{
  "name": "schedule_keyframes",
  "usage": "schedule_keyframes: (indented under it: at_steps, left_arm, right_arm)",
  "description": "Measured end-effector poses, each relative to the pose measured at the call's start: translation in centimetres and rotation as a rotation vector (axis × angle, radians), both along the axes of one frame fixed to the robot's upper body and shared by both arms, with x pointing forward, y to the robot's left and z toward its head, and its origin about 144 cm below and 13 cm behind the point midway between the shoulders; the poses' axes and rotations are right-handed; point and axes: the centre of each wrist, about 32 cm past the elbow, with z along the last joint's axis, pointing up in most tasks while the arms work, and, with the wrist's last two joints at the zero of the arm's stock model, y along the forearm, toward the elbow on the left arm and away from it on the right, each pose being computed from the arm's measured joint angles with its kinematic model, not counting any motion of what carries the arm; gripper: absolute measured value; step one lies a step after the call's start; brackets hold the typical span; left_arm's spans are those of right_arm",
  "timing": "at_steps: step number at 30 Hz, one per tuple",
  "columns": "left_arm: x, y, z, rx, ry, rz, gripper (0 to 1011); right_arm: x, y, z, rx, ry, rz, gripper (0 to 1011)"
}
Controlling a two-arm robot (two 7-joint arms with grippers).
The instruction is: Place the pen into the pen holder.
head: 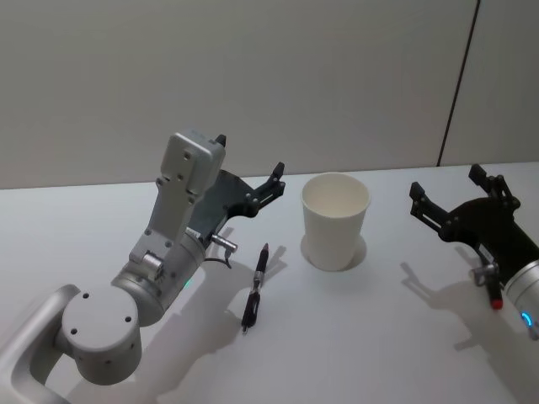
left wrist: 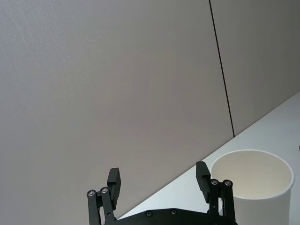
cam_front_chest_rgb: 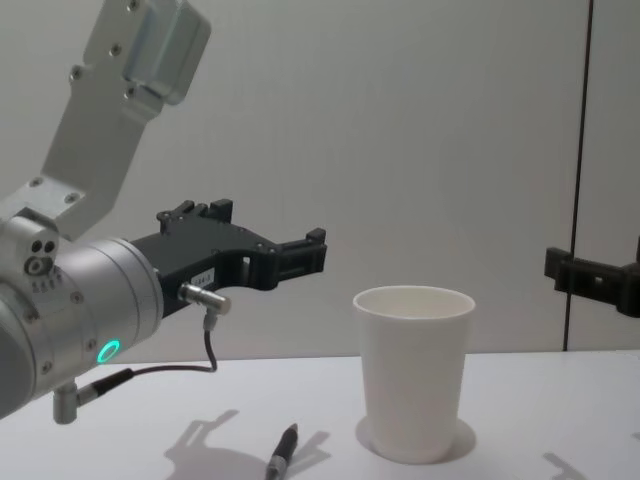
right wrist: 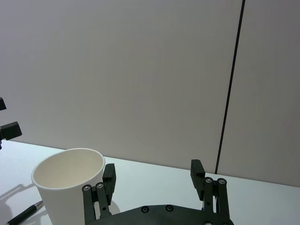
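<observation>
Left end effector [head: 249,156] hovers wide and empty near the pen [head: 255,286], which lies flat on the desk [head: 404,337] just left of the paper cup [head: 335,227], so the pickup seems pending and calls for a descent astride the barrel, while the right end effector [head: 445,181] hangs spread and empty beyond the cup.

Bright, even overhead light lays soft grey shadows on the table [head: 67,227] beside the pen holder [head: 335,220].

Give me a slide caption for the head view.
Pen lies beside the upright paper cup, with the open left gripper and open right gripper hovering either side.
</observation>
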Motion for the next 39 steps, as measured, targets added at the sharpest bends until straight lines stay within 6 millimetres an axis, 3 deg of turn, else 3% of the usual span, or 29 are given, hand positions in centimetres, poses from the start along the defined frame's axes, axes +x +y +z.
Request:
schedule_keyframes:
  at_steps: [39]
  left_arm:
    - [0.00, 0.00, 0.00, 0.000, 0.000, 0.000, 1001]
  right_arm:
    - [0.00, 0.00, 0.00, 0.000, 0.000, 0.000, 1001]
